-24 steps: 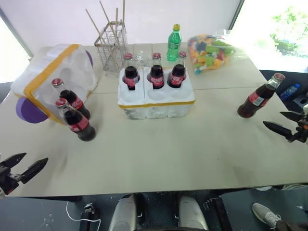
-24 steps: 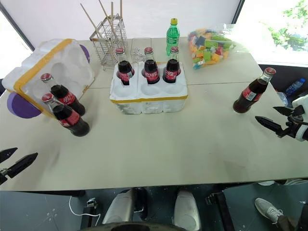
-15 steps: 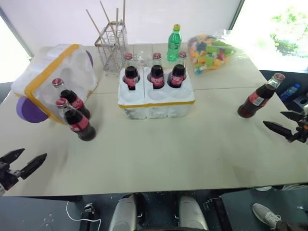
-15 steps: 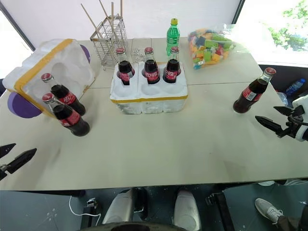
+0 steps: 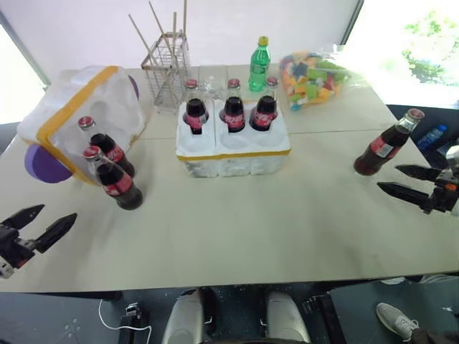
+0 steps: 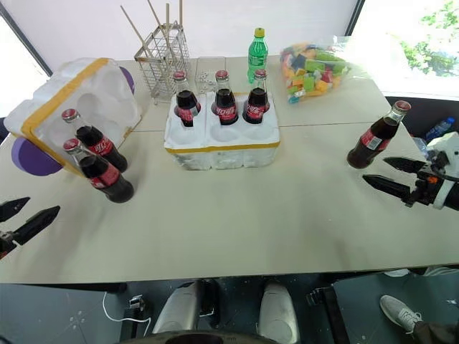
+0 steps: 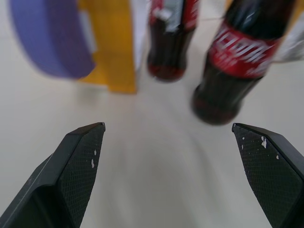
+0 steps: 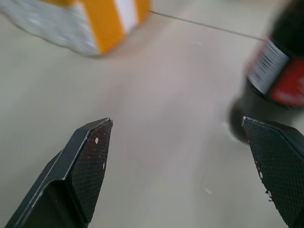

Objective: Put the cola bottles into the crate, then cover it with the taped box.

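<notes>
Left eye view: crate (image 5: pixel 233 150), white foam, yellow band, three bottles (image 5: pixel 233 113) in far row; near holes vacant. Left gripper (image 5: pixel 37 223), right gripper (image 5: pixel 407 180) both wide, holding nothing.

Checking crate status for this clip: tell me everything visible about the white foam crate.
The crate is a low white foam tray with a yellow tape band around its upper edge. It sits flat on the table, mid-back, just in front of a wire rack and a green bottle. Three cola bottles stand upright in its back row of holes; the front row is empty. Neither gripper touches it.
</notes>
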